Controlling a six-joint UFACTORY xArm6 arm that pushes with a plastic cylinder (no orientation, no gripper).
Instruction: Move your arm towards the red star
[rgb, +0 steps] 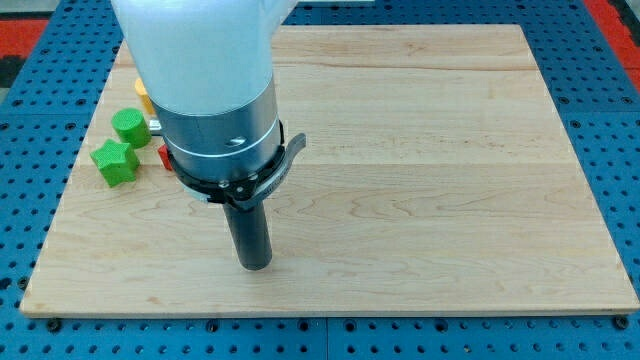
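A small red piece (163, 157) shows at the left edge of the arm's metal collar; most of it is hidden, so I cannot make out its shape. My tip (255, 265) rests on the wooden board (430, 180), below and to the right of that red piece. A green star-like block (114, 162) lies left of the red piece. A green round block (129, 125) lies just above it. A sliver of a yellow block (143, 95) peeks out beside the arm.
The arm's white body and metal collar (215, 110) cover the board's upper left part and hide whatever lies under them. A blue pegboard surface (600, 90) surrounds the board.
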